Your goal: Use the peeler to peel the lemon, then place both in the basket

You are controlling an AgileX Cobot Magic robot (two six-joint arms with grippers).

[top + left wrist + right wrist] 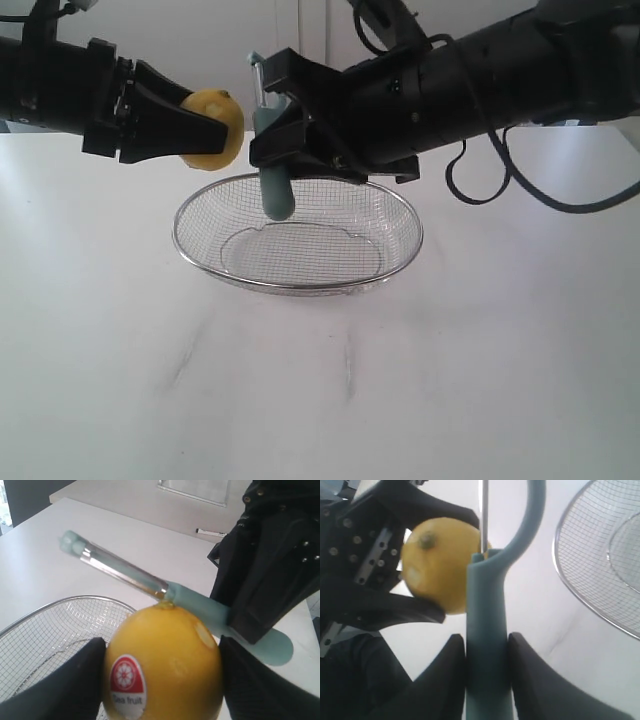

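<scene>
Out on the left, the left tool had its two dark fingers closed firm on the lemon, one finger either side, holding it up off the bench. The lemon hung above the left part of the basket, not in it. Up close, it wore a red and white sticker and a small pale patch on its skin.

Moving across, the peeler stood just to the right of the lemon, upright, head up and handle end down. The metal blade ran right beside the lemon's near side. The close views made it look like contact, but the exterior view left a sliver of gap, so I could not tell if they touched.

Further right, the right tool was clamped tight around the peeler's teal handle, fingers pressed to both sides of it. The handle's rounded end dangled over the back of the basket, clear of the mesh. The basket sat on the bench with nothing in it.
</scene>
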